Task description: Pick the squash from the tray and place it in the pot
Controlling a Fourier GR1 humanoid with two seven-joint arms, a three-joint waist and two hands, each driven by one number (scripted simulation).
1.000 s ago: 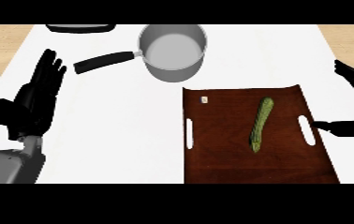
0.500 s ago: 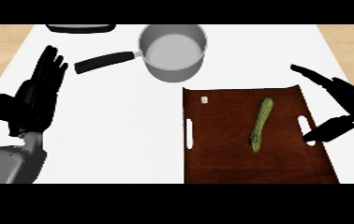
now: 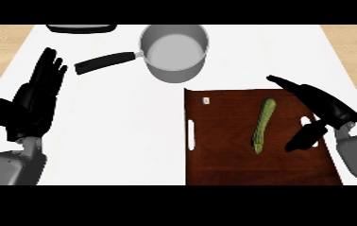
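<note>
While its forearm is being cut off at the lower-left corner, the left hand [image 3: 35, 102] is being held open at the view's left edge, fingers straight and pointing up, with nothing held or touched. A dark object [image 3: 81, 28] is being clipped by the top band and cannot be identified. The white counter [image 3: 118, 126] is being taken up at top centre by the grey pot [image 3: 174, 71], black handle [image 3: 105, 63] pointing left; nothing is being seen inside it. The brown tray [image 3: 223, 159] is being cropped at its lower edge, just below the pot. The squash [image 3: 263, 125] is being carried on the tray, right of centre, lying lengthwise, slightly tilted. The right hand [image 3: 326, 109] is being held over the tray's right edge, wrist cut off by the frame; fingers and thumb [image 3: 307, 136] are being kept well apart, nothing gripped. The squash is near it but is not being touched.
</note>
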